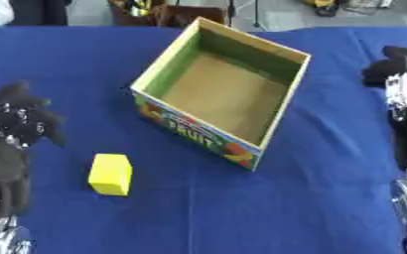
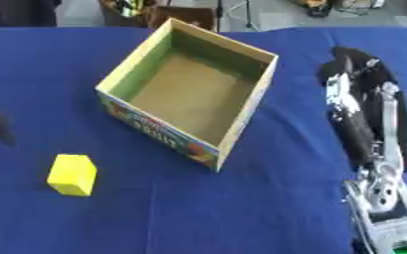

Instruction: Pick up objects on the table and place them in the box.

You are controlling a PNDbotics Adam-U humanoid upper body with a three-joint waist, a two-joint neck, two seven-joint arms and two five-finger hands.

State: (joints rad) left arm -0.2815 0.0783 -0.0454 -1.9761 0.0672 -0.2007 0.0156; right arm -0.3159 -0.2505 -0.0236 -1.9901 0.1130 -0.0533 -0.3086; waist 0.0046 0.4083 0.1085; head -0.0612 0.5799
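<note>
A yellow block [image 1: 110, 174] lies on the blue tablecloth, in front of the box and to its left. The open cardboard box [image 1: 281, 111] with a printed fruit label stands at the middle of the table, turned askew; its inside shows nothing. My left hand [image 1: 16, 119] hovers at the left edge, fingers relaxed and spread, a short way left of the block and holding nothing. My right hand [image 2: 359, 94] hangs at the right edge beside the box, fingers partly bent, empty.
The blue table [image 1: 241, 218] reaches to the near edge in front of the box. Past its far edge stand dark furniture and clutter [image 1: 155, 12] on a grey floor.
</note>
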